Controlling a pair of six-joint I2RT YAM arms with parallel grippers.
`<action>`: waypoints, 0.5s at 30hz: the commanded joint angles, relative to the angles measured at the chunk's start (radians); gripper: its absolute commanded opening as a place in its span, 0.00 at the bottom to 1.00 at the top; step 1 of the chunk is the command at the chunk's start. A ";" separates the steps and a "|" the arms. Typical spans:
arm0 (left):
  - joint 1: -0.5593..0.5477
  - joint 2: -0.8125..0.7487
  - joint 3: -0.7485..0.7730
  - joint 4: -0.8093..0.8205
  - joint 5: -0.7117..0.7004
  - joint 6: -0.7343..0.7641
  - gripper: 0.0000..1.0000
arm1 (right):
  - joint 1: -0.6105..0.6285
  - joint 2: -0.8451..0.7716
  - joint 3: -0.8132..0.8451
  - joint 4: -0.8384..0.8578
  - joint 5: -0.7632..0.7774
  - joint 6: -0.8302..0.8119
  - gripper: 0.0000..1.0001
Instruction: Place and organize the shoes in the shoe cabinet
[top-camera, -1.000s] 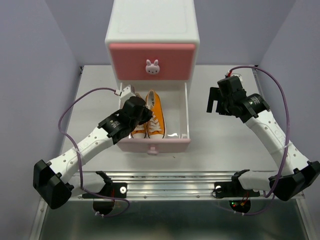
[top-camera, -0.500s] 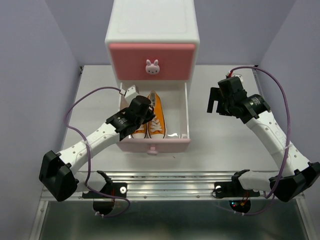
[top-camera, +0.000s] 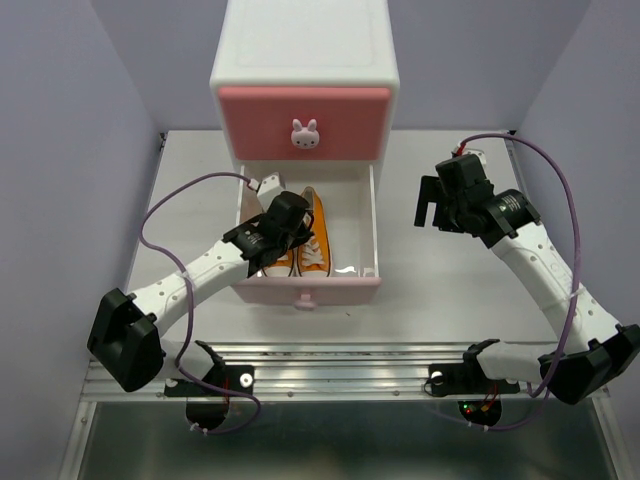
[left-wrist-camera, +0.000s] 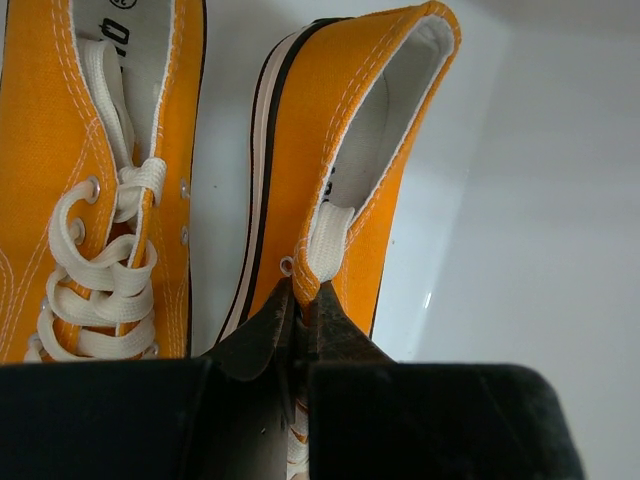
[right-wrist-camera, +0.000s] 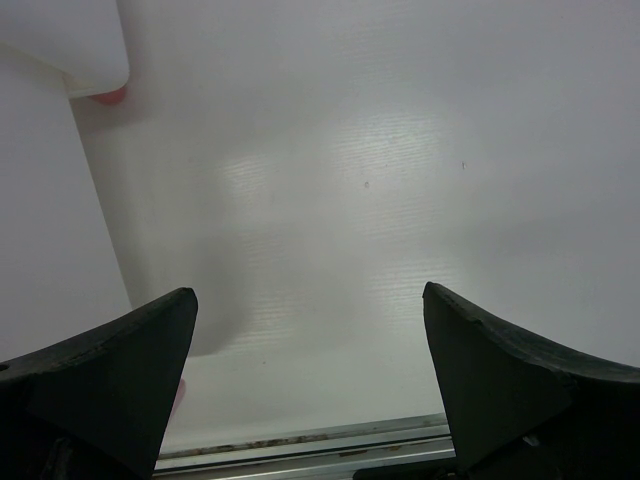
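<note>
Shoe cabinet (top-camera: 305, 60) is standing at the far middle of the tabletop (top-camera: 450, 290). Upper pink drawer (top-camera: 345, 120) with the bunny knob (top-camera: 305, 132) is sitting shut, and the lower drawer (top-camera: 372, 225) is sitting pulled out toward the arms. Two orange sneakers are lying side by side in its left half, heels toward the cabinet and laces up, with bare drawer floor to their right. Left fingers (left-wrist-camera: 300, 312) are reaching into the drawer and pinching nearly closed on the lace-side edge and tongue of the right-hand orange sneaker (left-wrist-camera: 350, 130). The other orange sneaker (left-wrist-camera: 60, 150) is lying just beside it, not gripped. Right fingers (top-camera: 432, 207) are hanging spread wide over bare tabletop right of the cabinet, holding nothing. One pink cabinet foot (right-wrist-camera: 105, 95) is showing at the corner of the right wrist view.
</note>
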 joint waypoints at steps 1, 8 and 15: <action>0.002 -0.025 0.053 0.108 -0.024 0.019 0.00 | -0.008 -0.031 0.007 0.017 0.026 0.002 1.00; 0.024 -0.022 0.059 0.104 -0.030 0.067 0.00 | -0.008 -0.027 0.010 0.019 0.026 0.004 1.00; 0.044 -0.016 0.045 0.119 -0.001 0.110 0.00 | -0.008 -0.019 0.010 0.025 0.028 0.002 1.00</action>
